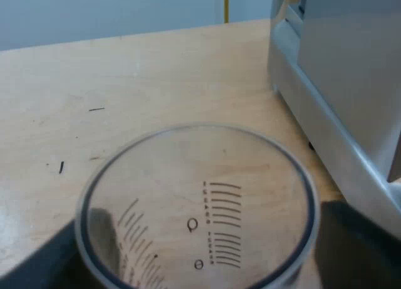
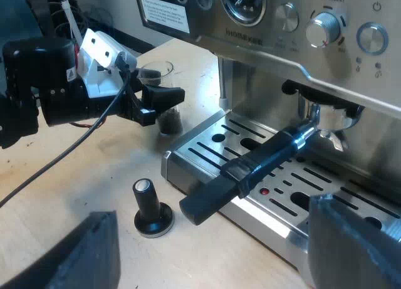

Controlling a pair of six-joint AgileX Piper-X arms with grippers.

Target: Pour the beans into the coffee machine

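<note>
- Left gripper (image 1: 197, 242) clenched on the measuring glass (image 1: 194, 195), one black finger on each side.
- Measuring glass sits low at the wooden table (image 1: 125, 82), just beside the espresso machine (image 2: 263, 26); whether it rests on the table cannot be told.
- Right gripper (image 2: 219, 251) spread wide, holding nothing, before the drip tray (image 2: 207, 145).
- Portafilter (image 2: 276, 151) locked into the machine's front.
- Tamper (image 2: 149, 209) with a black knob upright on the table.

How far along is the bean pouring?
Done: the left end effector grips the clear measuring glass. In hand: the glass is low by the wooden table, beside the silver espresso machine. Left: lifting it and pouring into the machine.
</note>
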